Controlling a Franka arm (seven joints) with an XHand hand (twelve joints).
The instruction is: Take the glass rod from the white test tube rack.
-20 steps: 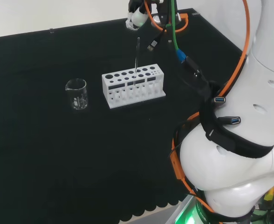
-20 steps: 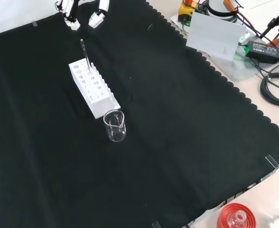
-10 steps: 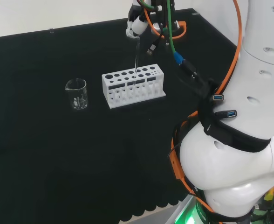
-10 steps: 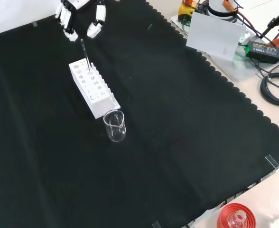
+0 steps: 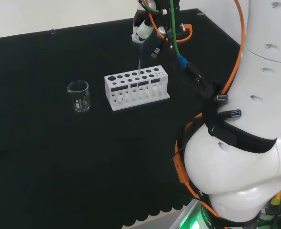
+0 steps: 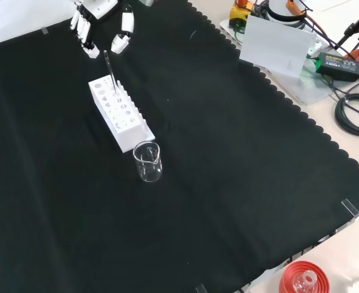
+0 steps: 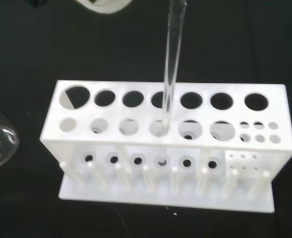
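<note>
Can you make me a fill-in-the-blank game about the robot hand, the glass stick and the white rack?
1. The glass rod stands upright in the white ______.
2. The cloth under the test tube rack is ______.
3. In the front view, the hand hovers just above the top of the ______.
4. Beside the rack stands a clear glass ______.

Missing words: rack, black, rod, beaker

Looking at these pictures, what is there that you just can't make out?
- Whether the hand touches the glass rod: the front view shows its fingers on either side of the rod's top, the gap too small to judge.
- The rod's top end: cut off by the wrist view's edge.
- The back of the hand: cut off at the front view's top edge.
- The beaker: cut off by the edge in the wrist view; its contents are unclear.
</note>
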